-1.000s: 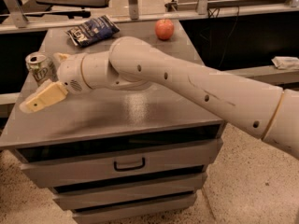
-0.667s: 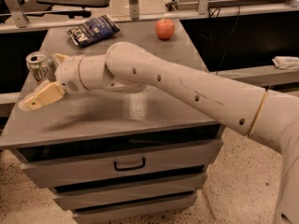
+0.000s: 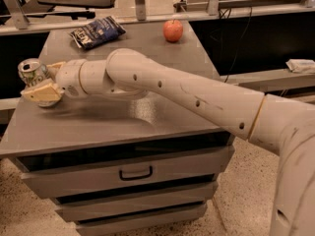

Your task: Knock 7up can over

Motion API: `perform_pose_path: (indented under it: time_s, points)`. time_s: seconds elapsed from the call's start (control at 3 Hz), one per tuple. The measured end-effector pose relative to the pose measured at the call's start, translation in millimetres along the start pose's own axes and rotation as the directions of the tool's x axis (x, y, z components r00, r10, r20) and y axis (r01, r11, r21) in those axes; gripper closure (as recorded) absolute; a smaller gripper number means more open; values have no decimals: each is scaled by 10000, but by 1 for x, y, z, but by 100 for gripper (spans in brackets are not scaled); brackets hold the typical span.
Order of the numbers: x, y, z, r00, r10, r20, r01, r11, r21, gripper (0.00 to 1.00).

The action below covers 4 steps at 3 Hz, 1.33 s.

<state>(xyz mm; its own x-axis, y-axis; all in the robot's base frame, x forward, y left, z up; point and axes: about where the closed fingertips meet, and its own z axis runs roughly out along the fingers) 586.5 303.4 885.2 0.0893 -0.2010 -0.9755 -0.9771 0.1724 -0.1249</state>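
Observation:
The 7up can (image 3: 31, 72), silvery with green marks and an open silver top, stands at the far left edge of the grey cabinet top (image 3: 123, 117). It seems to lean slightly to the left. My gripper (image 3: 43, 85), tan-tipped at the end of the long white arm (image 3: 187, 95), has the can between its closing fingers and hides part of the can's lower body. The arm reaches in from the right across the middle of the cabinet top.
A dark blue snack bag (image 3: 96, 32) lies at the back left of the top. A red apple (image 3: 173, 30) sits at the back middle. The cabinet has drawers (image 3: 135, 173) below. Dark shelving stands behind and a white cloth (image 3: 300, 65) lies at right.
My gripper has moved back and left from in front of the can to close around it. The can now seems to lean a little left.

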Motion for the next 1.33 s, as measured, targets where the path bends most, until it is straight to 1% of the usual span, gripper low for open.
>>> perform_pose_path:
  time_s: [0.33,0.67,1.0,1.33]
  points:
    - [0,-14,-12,9997,-93,-219,99,9996,276,65]
    - [-13,-36,-42,9961,-402,-787,447,9974,558,88]
    - [-26,-64,-89,9757,-979,-1963,1129,9914,667,100]
    - [-24,-92,-129,9161,-1684,-3639,1966,9796,416,100]
